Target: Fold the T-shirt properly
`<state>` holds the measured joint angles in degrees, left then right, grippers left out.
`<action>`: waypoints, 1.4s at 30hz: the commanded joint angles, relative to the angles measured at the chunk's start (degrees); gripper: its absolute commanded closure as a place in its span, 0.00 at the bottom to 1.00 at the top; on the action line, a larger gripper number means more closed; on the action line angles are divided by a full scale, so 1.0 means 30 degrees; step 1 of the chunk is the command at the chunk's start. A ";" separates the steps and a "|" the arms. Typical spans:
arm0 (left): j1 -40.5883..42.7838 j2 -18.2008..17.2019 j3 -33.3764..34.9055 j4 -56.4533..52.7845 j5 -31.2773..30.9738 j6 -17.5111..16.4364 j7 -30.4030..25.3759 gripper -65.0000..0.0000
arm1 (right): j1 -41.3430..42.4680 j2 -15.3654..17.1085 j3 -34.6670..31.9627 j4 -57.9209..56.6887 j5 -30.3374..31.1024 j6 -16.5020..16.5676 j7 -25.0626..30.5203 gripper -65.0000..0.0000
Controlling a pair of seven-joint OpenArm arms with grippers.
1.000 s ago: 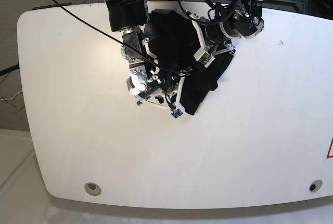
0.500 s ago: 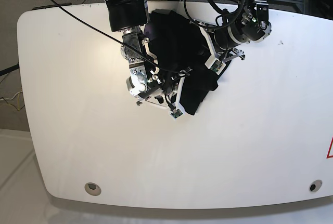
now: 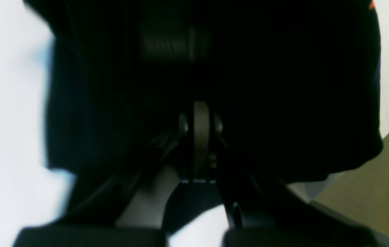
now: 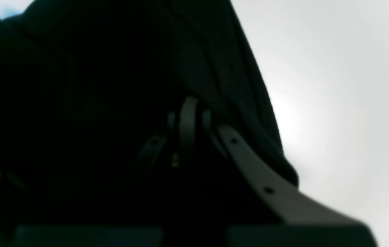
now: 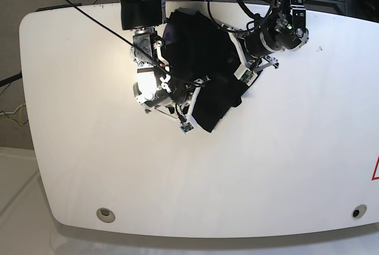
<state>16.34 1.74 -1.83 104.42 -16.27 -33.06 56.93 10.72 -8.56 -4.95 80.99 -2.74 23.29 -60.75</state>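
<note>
The black T-shirt (image 5: 201, 54) lies bunched at the far middle of the white table (image 5: 266, 178), stretched between both grippers. My right gripper (image 5: 190, 122), on the base view's left, is shut on the shirt's near edge. My left gripper (image 5: 244, 77) is shut on its right side. In the left wrist view the T-shirt (image 3: 283, 85) fills the frame around the closed left gripper (image 3: 199, 113), and a speck of orange print (image 3: 372, 4) shows at the top right. In the right wrist view the dark T-shirt (image 4: 77, 85) drapes over the closed right gripper (image 4: 187, 106).
Black cables (image 5: 89, 21) run across the table's far left to the arm. Two round holes (image 5: 106, 213) (image 5: 356, 212) sit near the front edge, and a red mark (image 5: 375, 169) at the right edge. The table's edge and the floor (image 3: 369, 192) show in the left wrist view.
My right gripper has shifted left and slightly farther back, dragging the shirt's near edge along. The left gripper swung right half a second ago and is still moving.
</note>
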 commanded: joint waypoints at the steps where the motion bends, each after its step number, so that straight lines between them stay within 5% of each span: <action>1: -0.0069 0.0051 0.0008 -0.0858 -0.0188 -0.0101 -0.0382 1.00 | 0.0221 -0.0148 -0.0064 0.0270 -0.0155 -0.0071 -0.0072 1.00; 12: -0.0069 -0.0037 0.0037 -0.3906 -0.0188 -0.0101 -0.1554 1.00 | 0.0163 -0.0148 -0.0123 0.0183 -0.0155 -0.0071 -0.0072 1.00; 31: -0.0215 -0.0740 0.0008 -0.3789 -0.0188 -0.0101 -0.1554 1.00 | -0.0072 -0.0148 -0.0123 0.0270 -0.0155 -0.0158 -0.0160 1.00; 42: -0.0948 -0.1297 0.0008 -0.3877 -0.0129 -0.0101 -0.1584 1.00 | -0.0365 -0.0148 -0.0093 0.0241 -0.2265 -0.0158 -0.0160 1.00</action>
<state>13.93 -1.32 -1.50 92.92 -21.37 -35.05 48.97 9.80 -8.91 -5.23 81.41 -7.55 22.90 -59.51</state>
